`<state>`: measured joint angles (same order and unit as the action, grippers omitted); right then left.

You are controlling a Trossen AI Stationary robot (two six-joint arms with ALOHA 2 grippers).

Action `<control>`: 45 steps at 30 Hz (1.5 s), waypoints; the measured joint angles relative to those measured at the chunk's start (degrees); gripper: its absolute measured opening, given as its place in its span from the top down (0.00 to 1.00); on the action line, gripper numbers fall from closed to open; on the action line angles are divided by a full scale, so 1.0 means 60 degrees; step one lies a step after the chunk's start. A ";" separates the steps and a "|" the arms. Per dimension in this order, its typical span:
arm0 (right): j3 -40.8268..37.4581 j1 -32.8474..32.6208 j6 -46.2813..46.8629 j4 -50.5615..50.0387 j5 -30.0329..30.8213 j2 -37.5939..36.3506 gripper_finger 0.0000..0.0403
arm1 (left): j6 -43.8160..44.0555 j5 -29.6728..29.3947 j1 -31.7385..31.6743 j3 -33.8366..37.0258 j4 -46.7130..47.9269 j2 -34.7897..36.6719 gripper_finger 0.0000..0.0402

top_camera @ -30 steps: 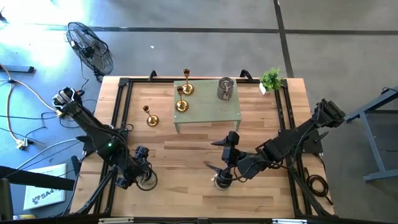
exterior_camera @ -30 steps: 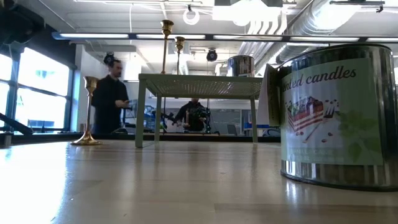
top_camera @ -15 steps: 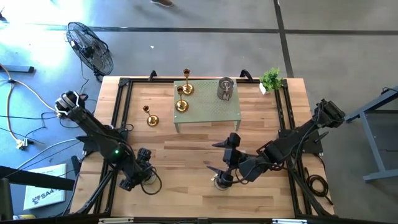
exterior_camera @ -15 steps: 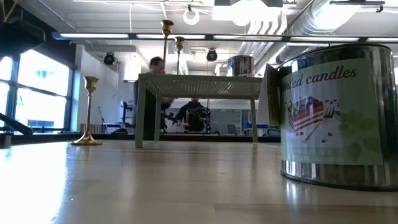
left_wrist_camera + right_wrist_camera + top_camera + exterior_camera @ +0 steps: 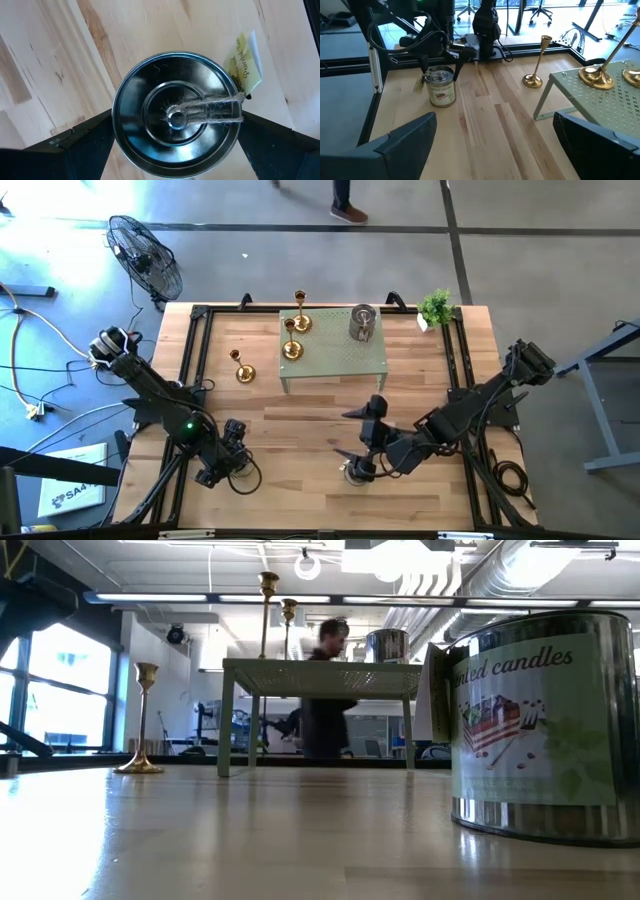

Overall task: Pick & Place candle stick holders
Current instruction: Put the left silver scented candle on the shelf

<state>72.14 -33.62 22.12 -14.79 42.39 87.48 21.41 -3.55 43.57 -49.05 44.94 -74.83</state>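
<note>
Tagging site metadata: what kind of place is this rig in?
Probably an open-plan robotics lab or workshop: exposed ceiling ducts, a concrete floor with a standing fan, and office chairs beyond the wooden table.

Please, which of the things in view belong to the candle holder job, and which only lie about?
Job: brass holder on the wood; two brass holders and silvery tin on the green stand; left tin; middle tin.
Lying about: potted plant; fan.

Brass holders [image 5: 291,340] upright — silvery tins [image 5: 362,322] too.
</note>
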 joint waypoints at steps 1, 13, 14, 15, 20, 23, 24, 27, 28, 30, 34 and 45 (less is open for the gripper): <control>0.0000 -0.0025 0.0034 0.0000 0.0012 0.0000 0.02 | -0.0029 -0.0012 -0.0003 0.0078 -0.0141 0.0004 0.05; -0.0002 -0.0042 0.0321 0.0058 0.0041 0.0322 0.02 | -0.0090 0.0021 -0.0010 0.0699 -0.0865 -0.0231 0.05; -0.0004 -0.0042 0.0357 0.0055 0.0014 0.0339 0.02 | -0.0090 0.0023 -0.0010 0.0750 -0.0825 -0.0350 0.05; 0.0000 -0.0042 0.0428 0.0095 0.0011 0.0354 0.02 | -0.0088 0.0036 -0.0010 0.0789 -0.0753 -0.0489 0.05; 0.0000 -0.0042 0.0525 0.0135 -0.0033 0.0382 0.02 | -0.0365 0.0065 -0.0010 0.0777 -0.1324 -0.0970 0.05; 0.0000 -0.0042 0.0529 0.0162 -0.0032 0.0382 0.02 | -0.0663 0.0105 -0.0010 0.0772 -0.1775 -0.1013 0.05; 0.0000 -0.0042 0.0535 0.0165 -0.0031 0.0382 0.02 | -0.0718 0.0174 -0.0010 0.0769 -0.1865 -0.1005 0.05; 0.0000 -0.0042 0.0570 0.0168 -0.0025 0.0382 0.02 | -0.0830 0.0258 -0.0010 0.0665 -0.1881 -0.1009 0.05; 0.0000 -0.0042 0.0570 0.0180 -0.0025 0.0382 0.02 | -0.0849 0.0257 -0.0010 0.0609 -0.1885 -0.1009 0.05; 0.0000 -0.0042 0.0570 0.0211 -0.0025 0.0382 0.02 | -0.0849 0.0280 -0.0010 0.0498 -0.1917 -0.1009 0.05; 0.0000 -0.0042 0.0570 0.0219 -0.0025 0.0382 0.02 | -0.0849 0.0276 -0.0010 0.0322 -0.1918 -0.1005 0.05; 0.0000 -0.0042 0.0570 0.0178 -0.0134 0.0375 0.02 | -0.0845 0.0193 -0.0010 0.0300 -0.1899 -0.1002 0.05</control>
<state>72.14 -33.87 25.54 -13.72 41.58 89.73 16.34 -2.39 43.51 -47.24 33.54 -80.84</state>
